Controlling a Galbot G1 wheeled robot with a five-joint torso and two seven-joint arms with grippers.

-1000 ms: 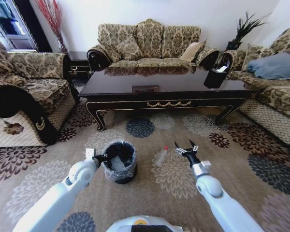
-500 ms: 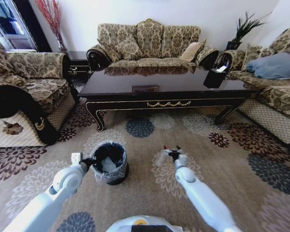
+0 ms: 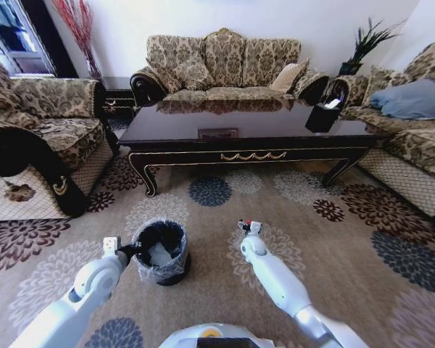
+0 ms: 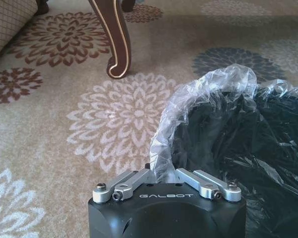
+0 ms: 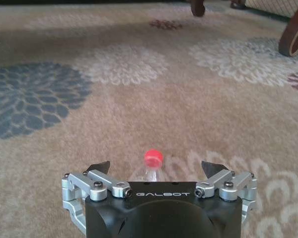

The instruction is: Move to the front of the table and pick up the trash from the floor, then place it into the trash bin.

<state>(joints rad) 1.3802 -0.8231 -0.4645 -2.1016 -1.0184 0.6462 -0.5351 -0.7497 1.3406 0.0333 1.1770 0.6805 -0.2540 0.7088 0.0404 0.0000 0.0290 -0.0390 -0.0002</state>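
Note:
The trash [image 5: 152, 161] is a small clear whitish piece with a red cap, lying on the flowered floor [image 3: 326, 239]. My right gripper [image 5: 156, 167] is low over it and open, one finger on each side; in the head view the right gripper [image 3: 248, 228] covers most of the trash. My left gripper [image 4: 161, 172] is shut on the plastic liner at the rim of the black trash bin [image 4: 238, 148]. In the head view the left gripper [image 3: 123, 251] sits at the left rim of the trash bin [image 3: 159, 254]. The dark table [image 3: 246, 138] stands beyond both.
Sofas surround the carpet: one at the left [image 3: 36, 138], one behind the table [image 3: 225, 65], one at the right [image 3: 413, 116]. A black tissue holder [image 3: 324, 116] sits on the table's right end. A curved table leg [image 4: 116, 44] stands near the bin.
The left gripper has drawn the trash bin leftward and nearer. The right gripper has swung left from beside the trash to straddle it, low over the carpet.

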